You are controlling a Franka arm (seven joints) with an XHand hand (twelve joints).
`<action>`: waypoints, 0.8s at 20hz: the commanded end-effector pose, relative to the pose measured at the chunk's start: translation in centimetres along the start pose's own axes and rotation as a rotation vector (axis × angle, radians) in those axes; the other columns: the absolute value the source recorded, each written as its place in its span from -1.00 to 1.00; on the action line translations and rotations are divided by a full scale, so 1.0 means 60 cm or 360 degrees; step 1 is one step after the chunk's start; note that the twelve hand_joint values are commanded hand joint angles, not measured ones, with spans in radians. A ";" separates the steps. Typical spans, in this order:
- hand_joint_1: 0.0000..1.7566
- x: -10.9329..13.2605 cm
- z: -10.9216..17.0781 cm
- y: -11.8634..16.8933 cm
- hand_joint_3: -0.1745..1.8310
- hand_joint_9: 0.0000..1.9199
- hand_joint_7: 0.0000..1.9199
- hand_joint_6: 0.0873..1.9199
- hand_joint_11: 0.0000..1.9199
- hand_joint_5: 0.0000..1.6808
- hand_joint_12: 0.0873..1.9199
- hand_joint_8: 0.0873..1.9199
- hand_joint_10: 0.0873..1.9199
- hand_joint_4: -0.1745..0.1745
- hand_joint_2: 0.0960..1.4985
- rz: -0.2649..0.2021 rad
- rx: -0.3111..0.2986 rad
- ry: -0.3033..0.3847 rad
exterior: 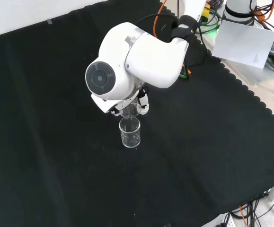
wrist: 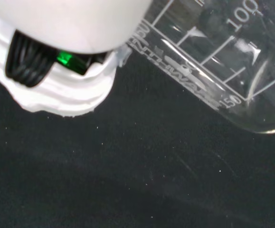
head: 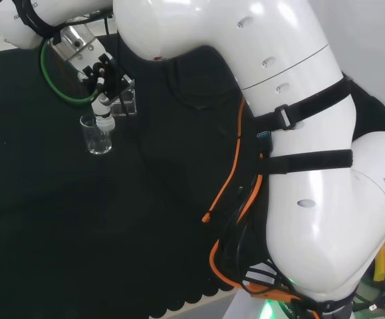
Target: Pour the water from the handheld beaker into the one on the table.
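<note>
In the head view, the black and white hand (head: 102, 74) hangs over the cloth with its fingers curled round a clear handheld beaker (head: 127, 100), which is tilted. Just below it a second clear beaker (head: 98, 137) stands upright on the cloth, one fingertip close above its rim. In the front view this standing beaker (exterior: 130, 133) sits right under the hand (exterior: 137, 107), most of which is hidden by the arm's white link. The wrist view has the held beaker (wrist: 213, 52) close up, tipped, with its printed scale showing, beside a white part of the hand (wrist: 61, 90). I cannot make out water.
The arm's white link with a round grey cap (exterior: 103, 78) stands before the hand in the front view. A green cable loop (head: 52, 80) hangs by the wrist. Black cloth (exterior: 198, 156) spreads wide around the beakers, with a scalloped edge at the front view's right.
</note>
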State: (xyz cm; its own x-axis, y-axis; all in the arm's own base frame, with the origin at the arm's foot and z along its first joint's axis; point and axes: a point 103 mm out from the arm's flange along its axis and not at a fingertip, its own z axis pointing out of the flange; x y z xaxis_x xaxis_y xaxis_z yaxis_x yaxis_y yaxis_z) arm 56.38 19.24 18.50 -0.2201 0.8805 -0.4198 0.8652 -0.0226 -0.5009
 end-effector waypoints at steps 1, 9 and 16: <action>0.40 0.002 -0.001 0.000 -0.11 0.82 0.86 -1.00 0.49 0.92 -0.28 -1.00 -1.00 -0.95 -0.36 0.0001 0.0020 -0.0011; 0.40 -0.001 -0.001 0.000 -0.11 0.82 0.86 -1.00 0.49 0.92 -0.28 -1.00 -1.00 -0.95 -0.36 0.0009 0.0044 -0.0024; 0.40 0.000 -0.001 0.002 -0.11 0.82 0.86 -1.00 0.49 0.92 -0.28 -1.00 -0.99 -0.95 -0.36 0.0003 0.0061 -0.0036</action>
State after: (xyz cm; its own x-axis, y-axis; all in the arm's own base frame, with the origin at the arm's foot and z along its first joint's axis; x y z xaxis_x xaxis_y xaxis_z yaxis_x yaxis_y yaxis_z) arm 56.52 19.29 18.60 -0.2235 0.8726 -0.4343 0.8528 -0.0407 -0.5206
